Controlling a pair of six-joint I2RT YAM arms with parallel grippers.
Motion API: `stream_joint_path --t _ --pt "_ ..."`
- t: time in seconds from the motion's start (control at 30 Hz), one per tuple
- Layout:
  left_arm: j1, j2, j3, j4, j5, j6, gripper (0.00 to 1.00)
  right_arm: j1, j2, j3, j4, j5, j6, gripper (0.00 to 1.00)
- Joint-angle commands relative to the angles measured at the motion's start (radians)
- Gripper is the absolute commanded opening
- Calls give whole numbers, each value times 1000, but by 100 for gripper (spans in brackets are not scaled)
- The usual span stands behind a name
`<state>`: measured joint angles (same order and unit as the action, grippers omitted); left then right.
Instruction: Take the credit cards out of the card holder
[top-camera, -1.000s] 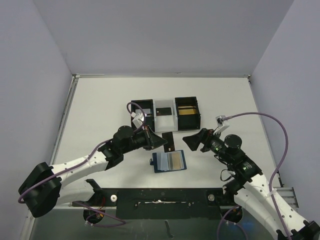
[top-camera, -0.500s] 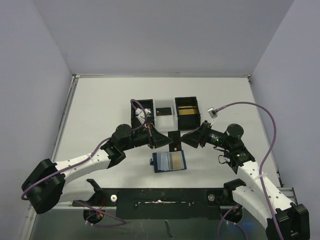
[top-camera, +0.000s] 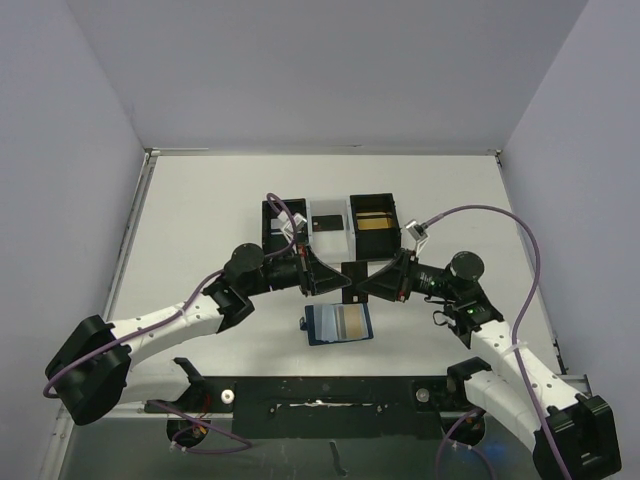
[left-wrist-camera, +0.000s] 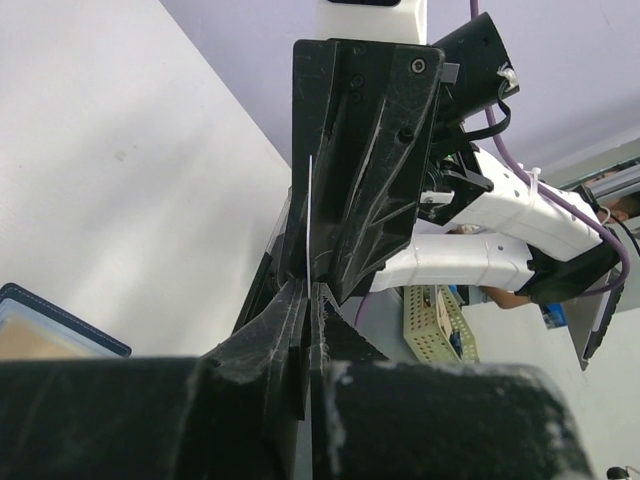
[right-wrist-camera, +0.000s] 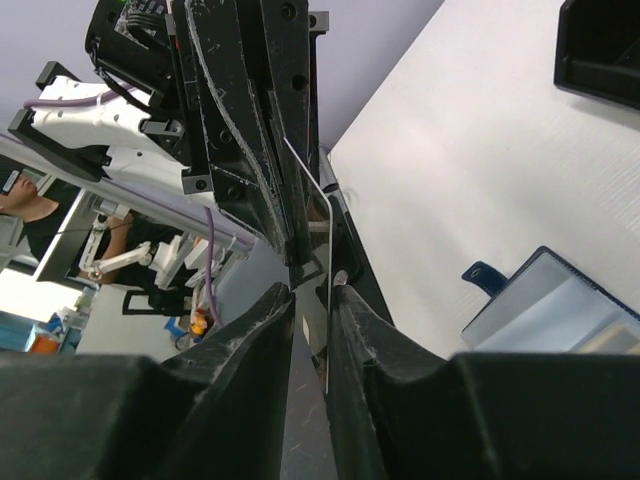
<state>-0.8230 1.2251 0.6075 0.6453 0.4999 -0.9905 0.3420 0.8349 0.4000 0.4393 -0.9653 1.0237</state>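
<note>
Two arm bases sit at the near edge, bolted along a black rail (top-camera: 320, 395), and purple cables (top-camera: 505, 232) loop off both arms. Just beyond the rail the card holder (top-camera: 318, 326) lies open and flat on the white surface (top-camera: 200, 220), its light-blue inside facing up, with a gold card (top-camera: 352, 320) showing in its right half. A little farther back, the two pincers meet tip to tip. The left pincer (top-camera: 335, 281) is closed together on one edge of a thin card (top-camera: 350, 273), which looks dark from above and is held off the surface. The right pincer (top-camera: 367, 285) comes at the opposite edge. In the right wrist view its fingers (right-wrist-camera: 262, 325) stand narrowly apart on either side of the card's edge; whether they press on it I cannot tell. Farther back, near the middle of the surface, stand two black boxes (top-camera: 283, 222) joined by a clear section (top-camera: 328, 222); the right box shows gold-tan inside. Pale lilac walls (top-camera: 330, 70) close off the surface on the left, right and far sides. Past the open near side the wrist views show a blurred room with a pale perforated crate (left-wrist-camera: 440, 330)
</note>
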Motion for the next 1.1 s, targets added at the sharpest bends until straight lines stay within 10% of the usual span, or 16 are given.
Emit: stream_joint_path --t 0.0,0.73,1.07 --pt "-4 -15 46 36 50 26 0 8 -9 -22 153 -48 72 21" --pt "9 31 112 0 195 27 0 8 -28 -72 245 -4 120 23" --pt "19 21 114 -17 209 35 0 7 -36 -82 243 0 118 5"
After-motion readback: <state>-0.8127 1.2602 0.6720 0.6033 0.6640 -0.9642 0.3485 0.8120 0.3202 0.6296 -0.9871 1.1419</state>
